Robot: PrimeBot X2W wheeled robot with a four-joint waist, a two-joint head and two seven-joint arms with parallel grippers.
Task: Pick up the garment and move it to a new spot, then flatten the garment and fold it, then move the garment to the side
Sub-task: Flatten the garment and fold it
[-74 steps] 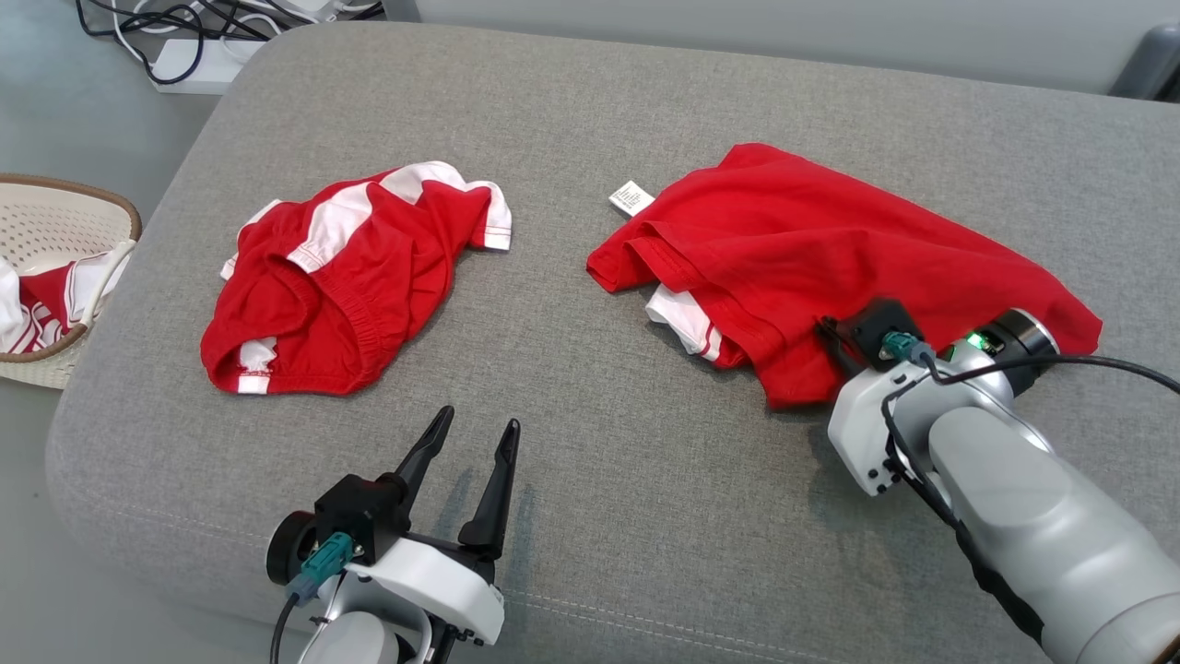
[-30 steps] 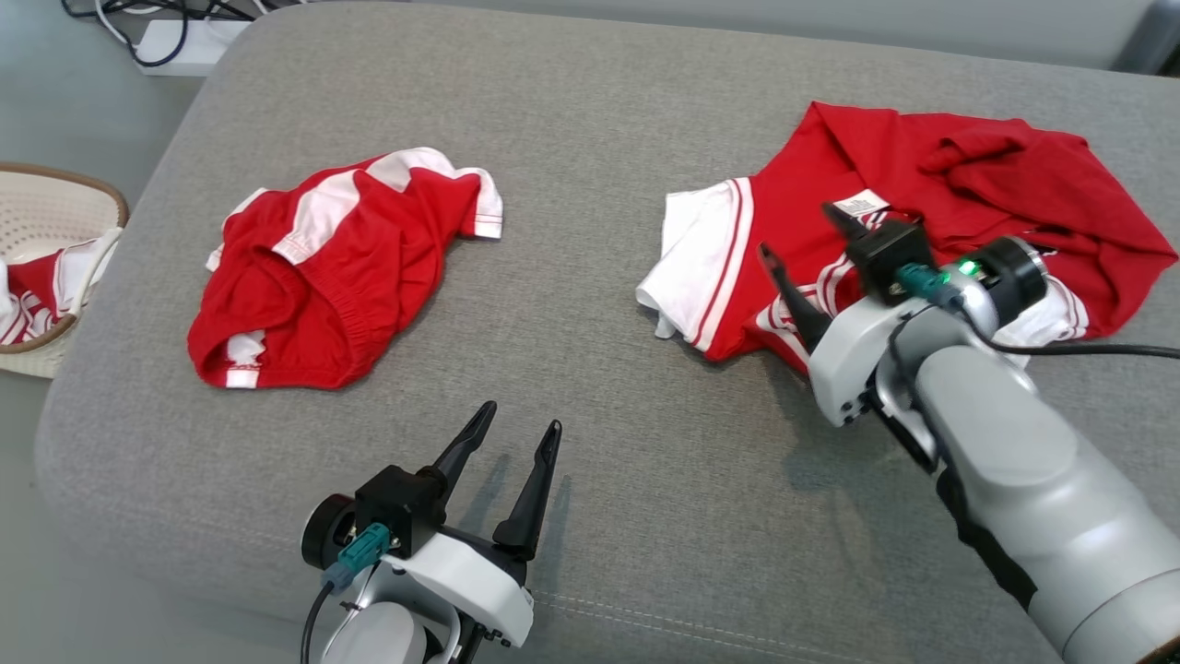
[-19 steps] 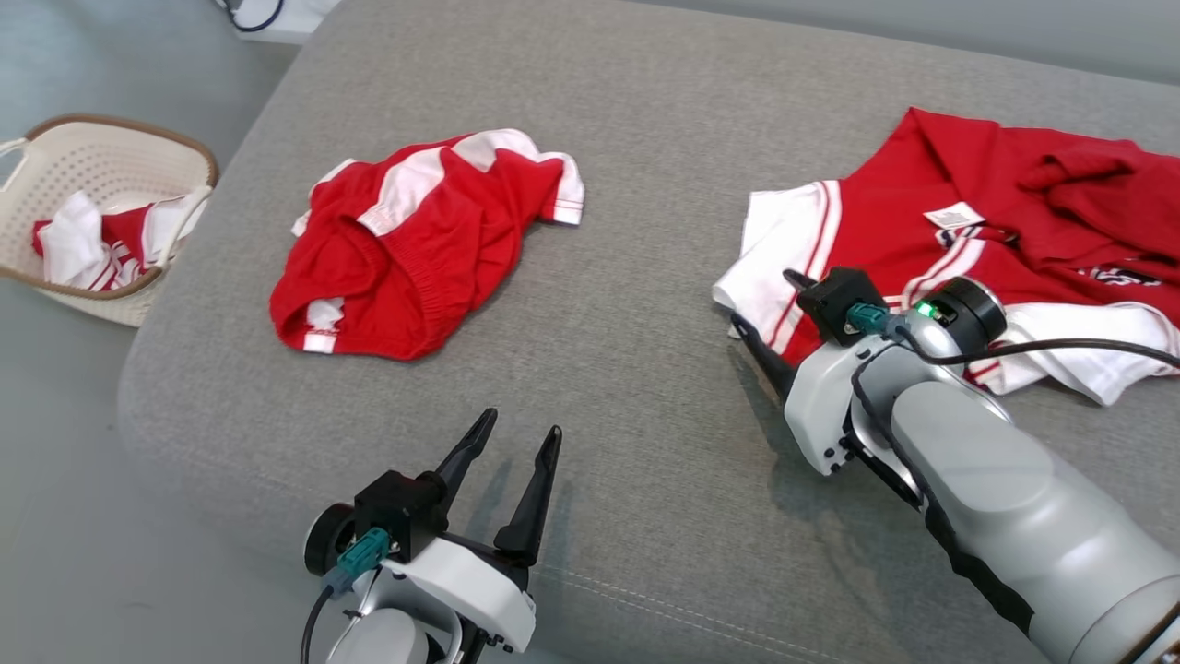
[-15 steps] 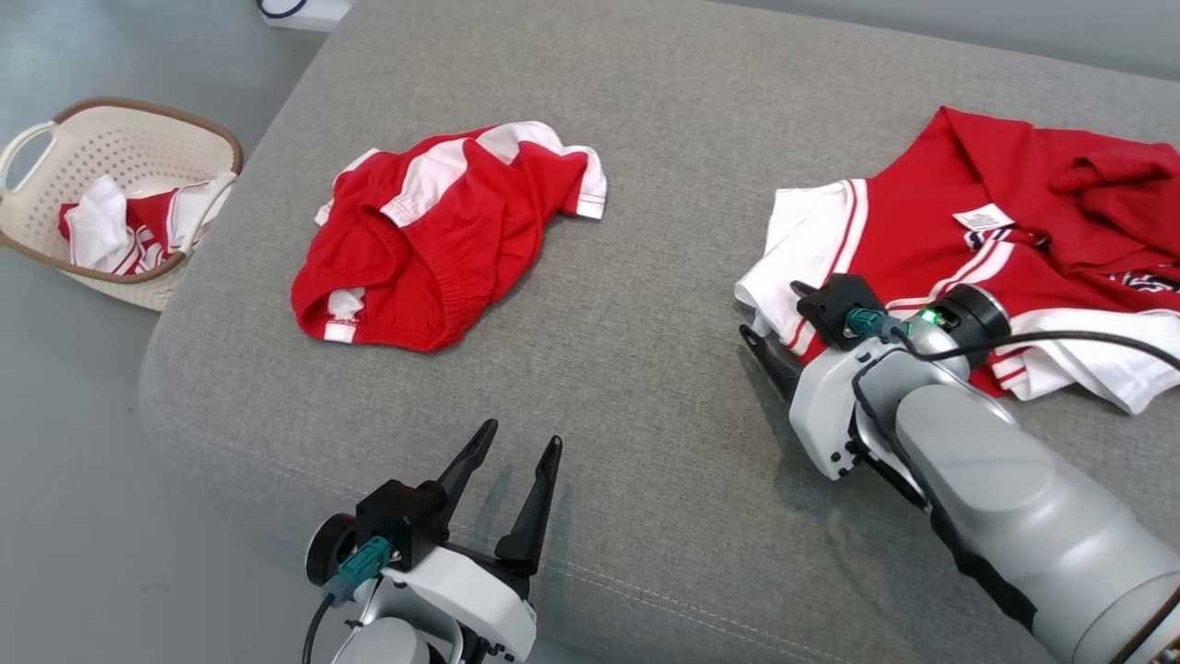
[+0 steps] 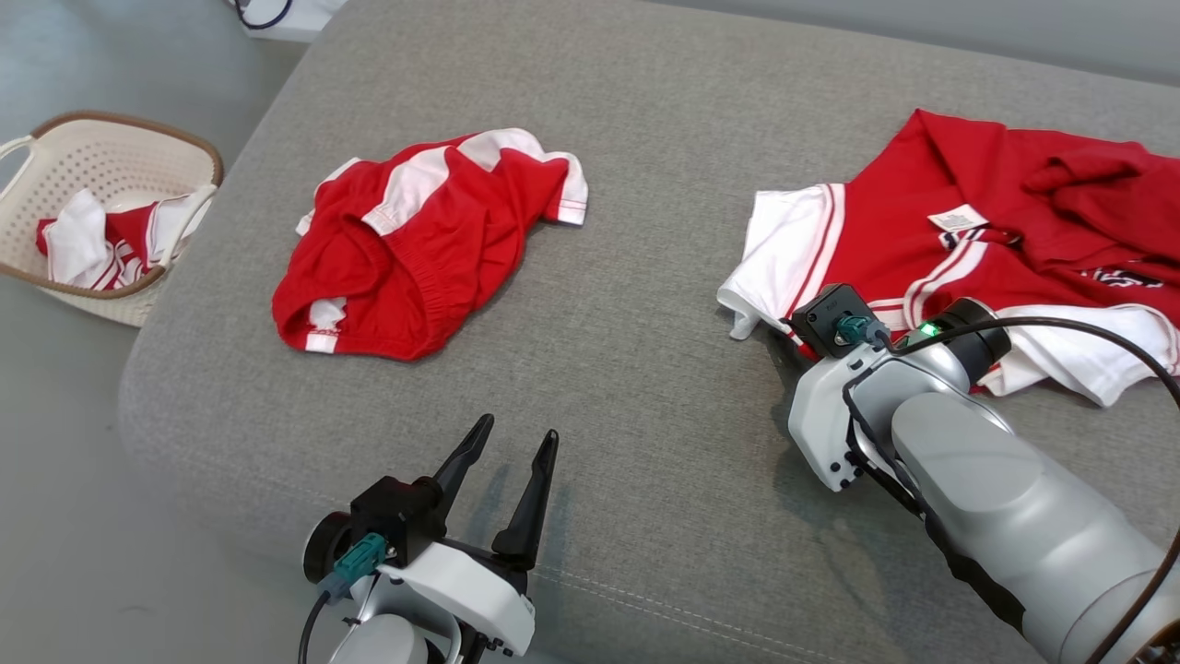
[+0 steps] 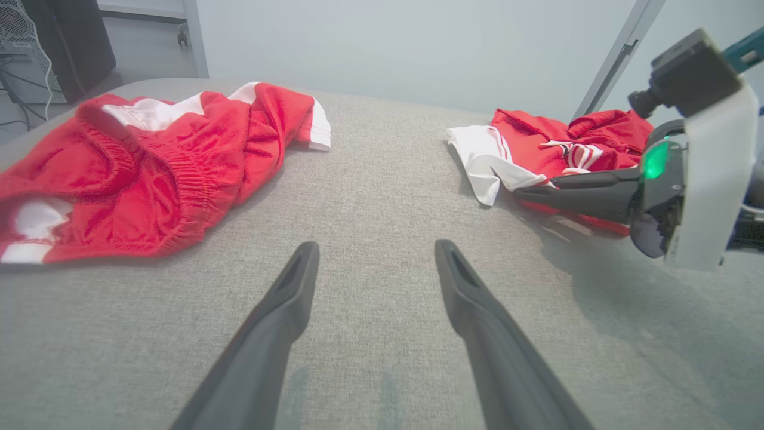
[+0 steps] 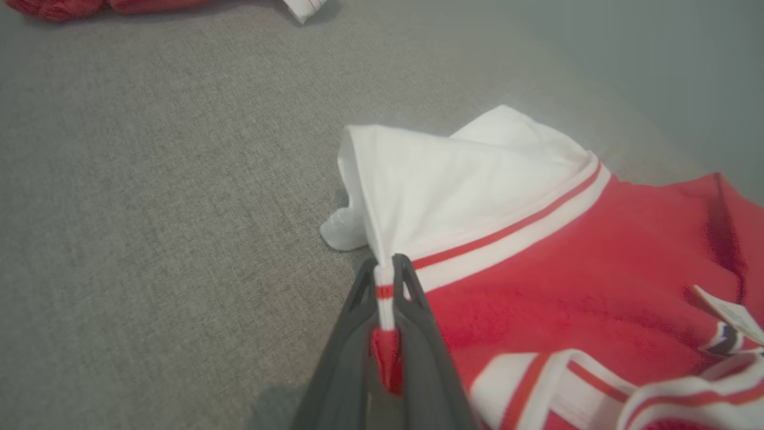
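Sprawling rumpled over the right of the grey woven cushion [image 5: 645,120] in the head view is the garment [image 5: 903,221], a soft red jersey with white, red-striped sleeves. The pale right forearm [image 5: 1005,498] slants up from the lower right, its wrist over the jersey's near edge beside the white sleeve. The left gripper [image 5: 516,432] hovers near the cushion's front, jaws spread and empty, well apart from the jersey. Crumpled red shorts [image 5: 415,249] lie to the left, and a perforated basket [image 5: 101,161] stands on the floor.

From the left wrist, the right gripper [image 6: 522,194] lies almost level with the cushion, its tips at the sleeve.

From the right wrist, its tapered dark fingers [image 7: 427,340] are pinched tight on a thin fold of striped fabric, with the sleeve peaking just beyond.
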